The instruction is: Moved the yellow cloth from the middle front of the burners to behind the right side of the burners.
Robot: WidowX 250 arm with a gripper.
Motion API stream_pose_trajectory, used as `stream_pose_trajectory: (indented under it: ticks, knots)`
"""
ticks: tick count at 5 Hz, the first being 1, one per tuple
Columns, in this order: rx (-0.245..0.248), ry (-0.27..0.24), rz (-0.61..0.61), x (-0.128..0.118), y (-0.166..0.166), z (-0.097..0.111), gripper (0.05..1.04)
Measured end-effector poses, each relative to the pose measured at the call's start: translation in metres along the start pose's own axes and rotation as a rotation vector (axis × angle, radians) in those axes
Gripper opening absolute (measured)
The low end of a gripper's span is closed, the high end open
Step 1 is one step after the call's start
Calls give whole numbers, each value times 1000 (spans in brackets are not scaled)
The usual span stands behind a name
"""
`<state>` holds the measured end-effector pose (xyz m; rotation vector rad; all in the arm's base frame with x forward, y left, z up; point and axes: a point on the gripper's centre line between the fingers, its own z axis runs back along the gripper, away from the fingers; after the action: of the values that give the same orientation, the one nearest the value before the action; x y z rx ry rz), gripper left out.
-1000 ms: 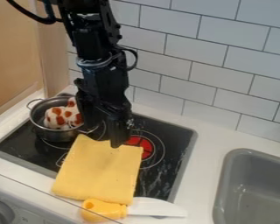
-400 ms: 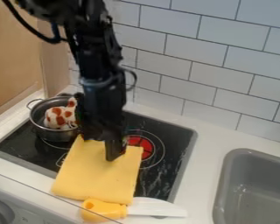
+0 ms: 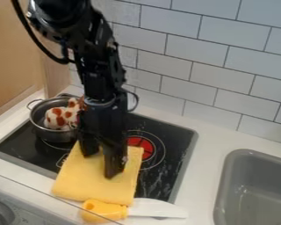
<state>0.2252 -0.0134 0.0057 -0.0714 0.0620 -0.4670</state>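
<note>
Behind the stove (image 3: 177, 138), between its sink side and the tiled wall (image 3: 213, 88), runs the strip of surface (image 3: 210, 127) where we mean to lay the cloth. The tool (image 3: 102, 165) points down over the cloth (image 3: 78, 180), its fingers spread and nothing gripped between them; whether the tips touch the fabric, we cannot quite tell. The cloth lies flat across the middle front of the stove, its near end reaching past the front edge. For a good grip, we judge it best to bring both tips onto the cloth, press lightly and close so that a fold bunches up between them; skimming too high would likely pinch nothing, and pushing too hard could scrape the glass. Then we should lift straight up until the hanging end is free before swinging back. Off to one side sits the sink (image 3: 254, 158), clear of our path. The pot (image 3: 52, 134) stands just beside the tool, so we had better keep away from it. The knife (image 3: 116, 212) lies right at the cloth's near edge and might get dragged, while the spotted toy (image 3: 58, 117) sits in the pot, near the arm.
</note>
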Motion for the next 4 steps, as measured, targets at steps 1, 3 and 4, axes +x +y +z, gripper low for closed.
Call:
stream_pose_trajectory:
  ticks: [1,3,4]
  knots:
    - [-12,4,-16,1,-1,-3,999]
    - [1,12,-29,9,-2,-3,999]
    - [0,1,-46,18,-4,-3,999]
